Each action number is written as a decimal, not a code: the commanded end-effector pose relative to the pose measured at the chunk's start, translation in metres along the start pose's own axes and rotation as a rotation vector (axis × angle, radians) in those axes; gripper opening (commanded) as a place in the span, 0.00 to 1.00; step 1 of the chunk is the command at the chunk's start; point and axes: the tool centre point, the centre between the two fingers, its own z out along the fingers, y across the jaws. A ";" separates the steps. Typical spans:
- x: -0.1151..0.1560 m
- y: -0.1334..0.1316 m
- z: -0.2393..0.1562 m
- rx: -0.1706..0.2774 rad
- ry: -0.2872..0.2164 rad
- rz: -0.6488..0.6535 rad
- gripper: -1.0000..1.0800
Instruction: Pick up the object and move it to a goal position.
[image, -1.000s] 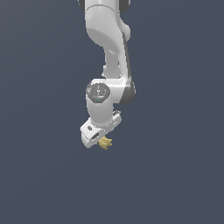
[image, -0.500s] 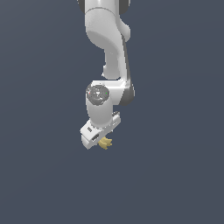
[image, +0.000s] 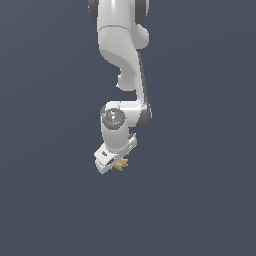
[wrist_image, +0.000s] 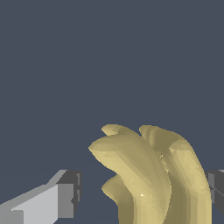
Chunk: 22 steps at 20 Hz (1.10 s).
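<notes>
Centrally, the gripper (image: 119, 164) is open around the object (image: 121, 164), a yellow lobed bunch protruding at its tip; plain dark ground (image: 200, 200) surrounds the arm (image: 122, 55) on all sides.

A bare computer-rendered test space, not a real room: a smooth white robot arm (image: 122, 75) hangs against a flat, featureless slate-blue backdrop (image: 200, 150), with no furniture, walls or shadows to be seen.

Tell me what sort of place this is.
A bare simulated scene, not a real room: flat dark blue-grey background with no furniture or floor detail, a smoothly rendered white robot arm, and its gripper open around a yellow banana-like bunch.
</notes>
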 end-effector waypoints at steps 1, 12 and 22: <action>0.001 0.001 0.004 -0.001 0.001 0.000 0.96; 0.001 0.001 0.003 -0.001 0.001 0.000 0.00; 0.002 -0.011 -0.003 -0.001 0.001 0.000 0.00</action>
